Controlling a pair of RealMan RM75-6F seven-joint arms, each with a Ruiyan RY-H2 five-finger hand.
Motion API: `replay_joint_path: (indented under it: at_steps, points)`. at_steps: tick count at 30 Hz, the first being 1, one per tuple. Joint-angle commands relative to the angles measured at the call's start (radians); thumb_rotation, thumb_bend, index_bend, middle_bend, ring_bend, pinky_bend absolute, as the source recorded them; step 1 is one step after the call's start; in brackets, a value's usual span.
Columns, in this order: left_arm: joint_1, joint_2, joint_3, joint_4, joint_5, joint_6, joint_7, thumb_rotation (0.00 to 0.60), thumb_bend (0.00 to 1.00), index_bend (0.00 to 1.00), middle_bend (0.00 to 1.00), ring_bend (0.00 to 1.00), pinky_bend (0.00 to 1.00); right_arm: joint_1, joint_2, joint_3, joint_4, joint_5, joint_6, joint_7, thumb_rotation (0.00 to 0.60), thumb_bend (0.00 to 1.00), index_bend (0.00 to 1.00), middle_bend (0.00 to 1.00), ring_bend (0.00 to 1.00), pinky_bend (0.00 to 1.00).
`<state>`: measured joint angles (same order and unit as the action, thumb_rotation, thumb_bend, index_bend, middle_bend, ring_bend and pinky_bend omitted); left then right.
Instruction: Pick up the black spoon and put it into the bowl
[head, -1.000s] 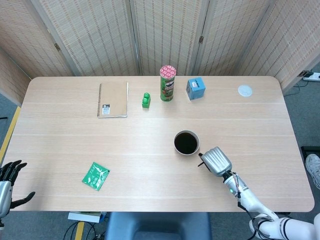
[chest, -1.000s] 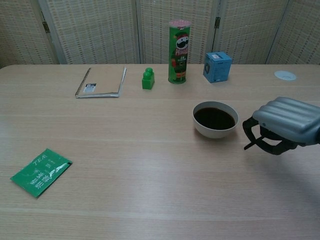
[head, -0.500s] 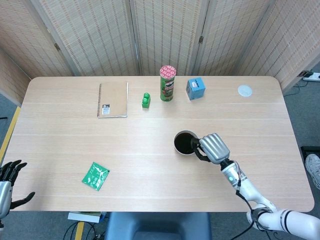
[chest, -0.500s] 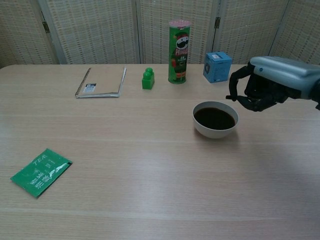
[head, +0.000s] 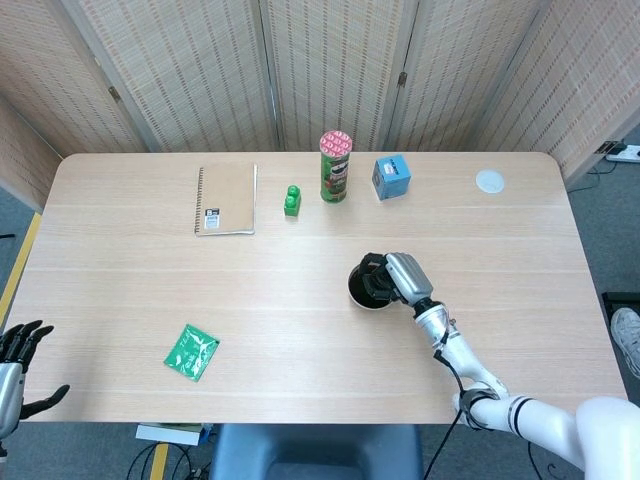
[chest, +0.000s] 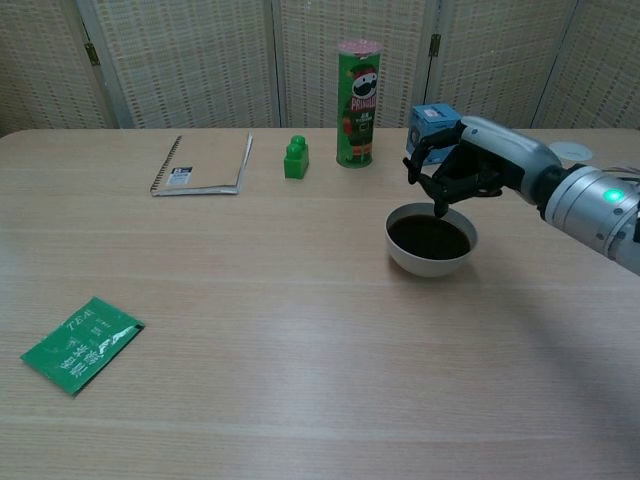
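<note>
Black slim spoon (chest: 441, 205) pinched in my right hand (chest: 468, 168), I am hovering over the round white bowl (chest: 431, 240); lowering before releasing seems wisest.

Legible markings: the green crisp can (chest: 359, 103) carries the brand name "PRINGLES" in white below its mascot face. The green sachet (chest: 81, 344) bears the word "TEA" in white. The label on the notebook (chest: 201, 164) and the print on the blue box (chest: 434, 133) are too small to read.
</note>
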<state>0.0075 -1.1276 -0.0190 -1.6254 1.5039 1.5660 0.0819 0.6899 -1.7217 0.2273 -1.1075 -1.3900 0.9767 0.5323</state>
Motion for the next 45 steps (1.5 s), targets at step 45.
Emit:
replay_joint_path:
  at_steps: [45]
  points:
    - [0.021,0.013,0.0,-0.005,-0.016,0.009,0.006,0.6,0.16,0.21,0.16,0.13,0.18,0.08,-0.179,-0.024,0.302,-0.02,-0.079,0.254,0.6,0.52,0.77,0.99,1.0,1.0]
